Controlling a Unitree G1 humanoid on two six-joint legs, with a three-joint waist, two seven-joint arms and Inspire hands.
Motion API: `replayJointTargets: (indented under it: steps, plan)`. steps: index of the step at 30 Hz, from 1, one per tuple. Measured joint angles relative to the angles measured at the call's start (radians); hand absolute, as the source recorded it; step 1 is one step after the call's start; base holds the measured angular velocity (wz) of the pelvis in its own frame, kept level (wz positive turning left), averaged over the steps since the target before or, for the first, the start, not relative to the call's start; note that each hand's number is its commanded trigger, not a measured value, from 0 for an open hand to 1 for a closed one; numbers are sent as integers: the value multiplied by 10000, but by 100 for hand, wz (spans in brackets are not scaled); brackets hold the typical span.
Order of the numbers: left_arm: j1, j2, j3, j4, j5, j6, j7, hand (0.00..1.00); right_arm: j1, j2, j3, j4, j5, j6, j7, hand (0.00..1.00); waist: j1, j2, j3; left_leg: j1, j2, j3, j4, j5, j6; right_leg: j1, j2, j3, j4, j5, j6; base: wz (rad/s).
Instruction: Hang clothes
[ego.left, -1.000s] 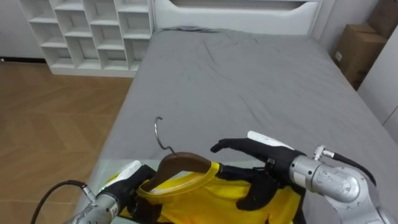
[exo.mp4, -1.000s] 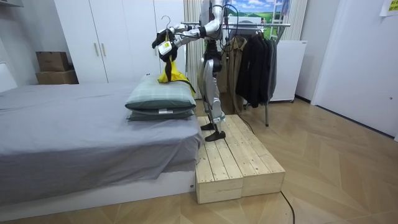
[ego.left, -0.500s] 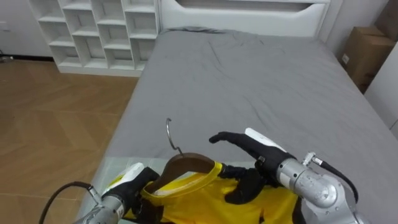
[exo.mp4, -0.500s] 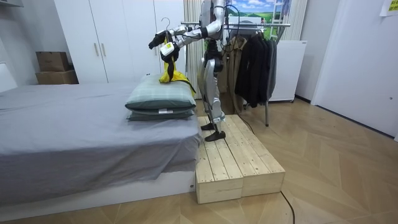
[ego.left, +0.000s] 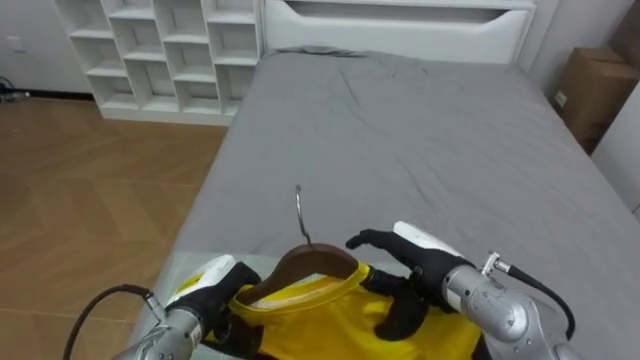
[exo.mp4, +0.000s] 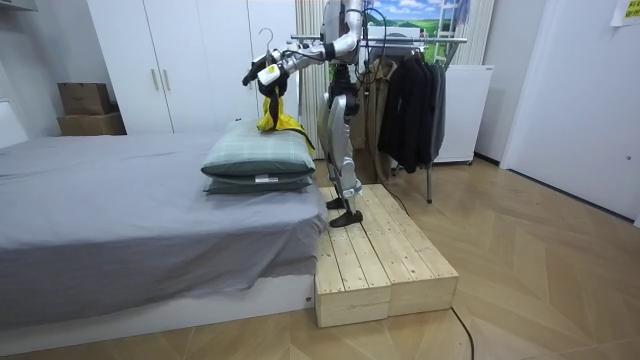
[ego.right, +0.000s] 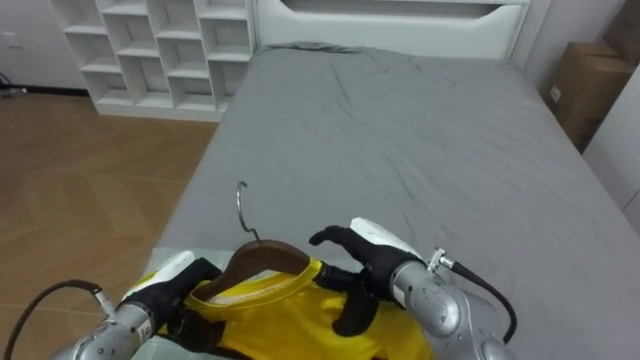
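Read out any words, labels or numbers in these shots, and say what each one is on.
Nothing can be read.
Yellow sheet on the wall, room view's upper right: print too small.
White tag on the lower pillow: too small.
The box beside the bed: no print to be made out.

Your left hand (ego.left: 212, 283) comes in from 7 o'clock, its fingers curled round the end of the hanger (ego.left: 318, 263). Your right hand (ego.left: 425, 265) enters from 5 o'clock, its fingers (ego.left: 368, 240) loosely spread and pointing toward 9 o'clock. The room view shows you standing upright, both arms out at shoulder height.
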Motion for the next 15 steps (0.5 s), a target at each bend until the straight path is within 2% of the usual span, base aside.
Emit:
replayJointTargets:
  steps: [6,7,8,10,15]
  plan:
    - [-33,72,-94,-1,-10,-3,-11,100,-152,-52,326,175,-1007,13,612,0,23,-10,6,-26,-6,-19,30,-1,1,1,-6,-27,1,8,-13,1]
    - [-122,69,-120,-2,-1,-3,-44,100,-153,-44,332,173,-1360,14,690,5,42,-17,3,-123,-7,-38,109,-4,5,-59,-6,-38,2,8,-13,5]
    - [-266,79,-157,-2,52,-5,-96,100,-166,-38,334,167,-1761,14,788,29,61,-27,8,-199,-6,-48,139,-4,6,-125,-3,-37,-4,8,-15,5]
    - [-395,85,-163,-2,196,-25,-155,100,-192,-35,336,164,-2113,15,903,100,97,-31,7,-244,-8,-54,157,-4,6,-164,-1,-32,-2,8,-16,0]
    - [-588,126,-185,-225,374,-55,-329,100,-346,-42,322,160,-2792,116,1170,100,83,-71,12,-321,-11,-65,189,-4,6,-218,0,-29,-3,8,-18,0]
